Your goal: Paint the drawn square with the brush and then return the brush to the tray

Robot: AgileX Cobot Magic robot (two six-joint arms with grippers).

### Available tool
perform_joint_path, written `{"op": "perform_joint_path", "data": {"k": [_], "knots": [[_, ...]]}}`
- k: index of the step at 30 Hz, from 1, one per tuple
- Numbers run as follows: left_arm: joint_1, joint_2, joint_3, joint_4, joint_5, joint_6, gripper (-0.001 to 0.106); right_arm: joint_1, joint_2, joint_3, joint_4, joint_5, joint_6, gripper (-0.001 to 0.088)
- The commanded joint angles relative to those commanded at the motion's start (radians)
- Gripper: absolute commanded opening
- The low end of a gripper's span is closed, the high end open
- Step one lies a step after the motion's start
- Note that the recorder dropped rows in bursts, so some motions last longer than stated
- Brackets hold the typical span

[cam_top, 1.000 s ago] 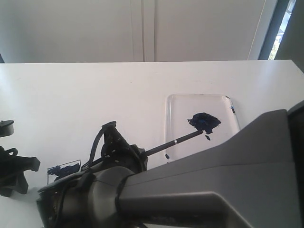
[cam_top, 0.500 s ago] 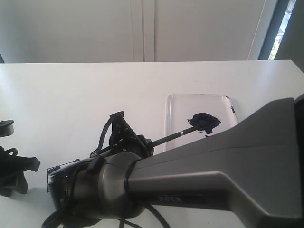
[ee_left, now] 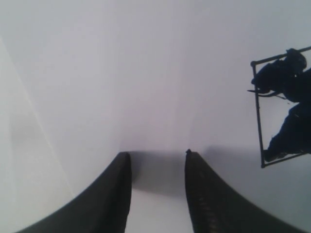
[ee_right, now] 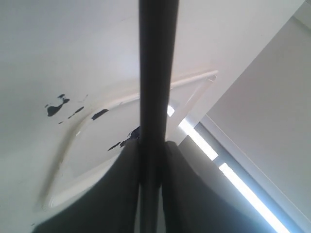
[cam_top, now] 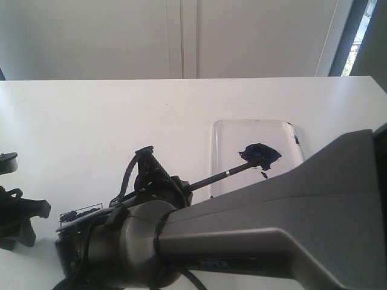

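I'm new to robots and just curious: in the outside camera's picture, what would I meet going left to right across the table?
Left claw → drawn square → right claw → brush that it grips → dark paint blob in the tray.

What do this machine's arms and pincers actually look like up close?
The right arm is a smooth grey tapering shell, with black cables looping at its wrist. The left pincer has two black, curved fingers narrowing to tips, one finely ribbed. The right pincer looks similarly dark. A label on the shell is too blurred to read.
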State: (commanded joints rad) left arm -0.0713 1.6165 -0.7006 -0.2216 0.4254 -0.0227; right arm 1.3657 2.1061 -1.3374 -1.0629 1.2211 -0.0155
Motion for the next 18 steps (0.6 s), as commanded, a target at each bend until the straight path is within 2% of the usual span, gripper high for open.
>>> {"op": "perform_joint_path", "data": {"k": [18], "knots": [[0.0,0.0,0.0,0.0,0.012,0.0,0.043,-0.009,0.051,-0.05,-0.058,0.0,-0.009,0.0]]}}
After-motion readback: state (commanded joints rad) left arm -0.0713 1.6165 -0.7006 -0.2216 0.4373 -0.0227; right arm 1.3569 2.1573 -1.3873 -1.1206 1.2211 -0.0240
